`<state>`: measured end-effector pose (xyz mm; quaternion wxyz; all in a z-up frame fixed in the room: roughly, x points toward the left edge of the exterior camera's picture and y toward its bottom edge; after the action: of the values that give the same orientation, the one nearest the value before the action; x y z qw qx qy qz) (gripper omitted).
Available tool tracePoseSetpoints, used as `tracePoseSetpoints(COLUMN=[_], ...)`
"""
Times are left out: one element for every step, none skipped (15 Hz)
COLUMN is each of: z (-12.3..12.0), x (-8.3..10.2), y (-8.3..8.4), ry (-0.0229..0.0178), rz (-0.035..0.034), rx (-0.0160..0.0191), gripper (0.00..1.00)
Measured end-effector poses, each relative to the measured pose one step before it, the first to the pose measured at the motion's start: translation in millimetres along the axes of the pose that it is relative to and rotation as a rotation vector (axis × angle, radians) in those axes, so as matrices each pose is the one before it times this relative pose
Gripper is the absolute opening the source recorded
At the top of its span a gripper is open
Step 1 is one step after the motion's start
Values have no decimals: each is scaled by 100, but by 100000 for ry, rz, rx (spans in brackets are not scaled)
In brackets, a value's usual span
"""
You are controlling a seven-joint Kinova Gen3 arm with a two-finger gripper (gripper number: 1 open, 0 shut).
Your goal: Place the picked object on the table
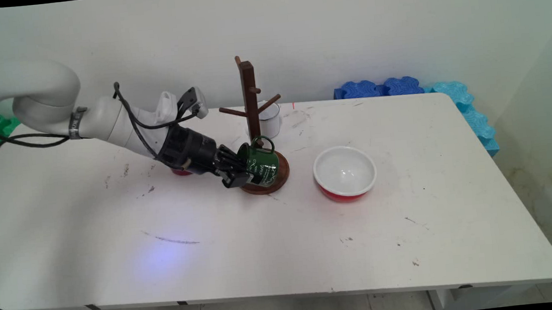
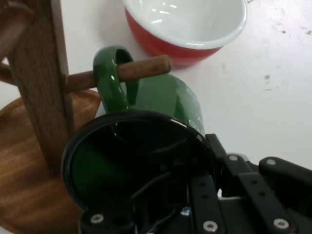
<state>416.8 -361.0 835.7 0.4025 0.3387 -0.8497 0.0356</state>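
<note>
While the gripper clamps the empty green mug, hand view alone shows its handle threaded on a mug-tree peg.

Even soft light, faint shadows; glare on bowl rim.

Gripper clamps green mug at mug tree base; red bowl at 3 o'clock.
</note>
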Motion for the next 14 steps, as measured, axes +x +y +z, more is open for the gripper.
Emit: tracePoseSetpoints(z=[-23, -30, -28, -37, -30, -45, -27, -39, -53, -55, -65, -51, -65, -67], x=[57, 81, 65, 68, 42, 52, 30, 44, 43, 43, 56, 57, 63, 56], y=[33, 54, 48, 46, 32, 52, 33, 70, 94, 101, 97, 82, 90, 98], ry=[56, 82, 75, 59, 51, 68, 50, 52, 52, 46, 72, 68, 74, 48], rz=[162, 213, 140, 187, 120, 185, 129, 230, 237, 237, 266, 249, 280, 241], rx=[-62, -94, -71, -50, -52, -31, -27, -96, -127, -151, -116, -119, -128, -145], gripper=[0, 0, 0, 0, 0, 0, 0, 0, 0, 0, 0, 0, 0, 0])
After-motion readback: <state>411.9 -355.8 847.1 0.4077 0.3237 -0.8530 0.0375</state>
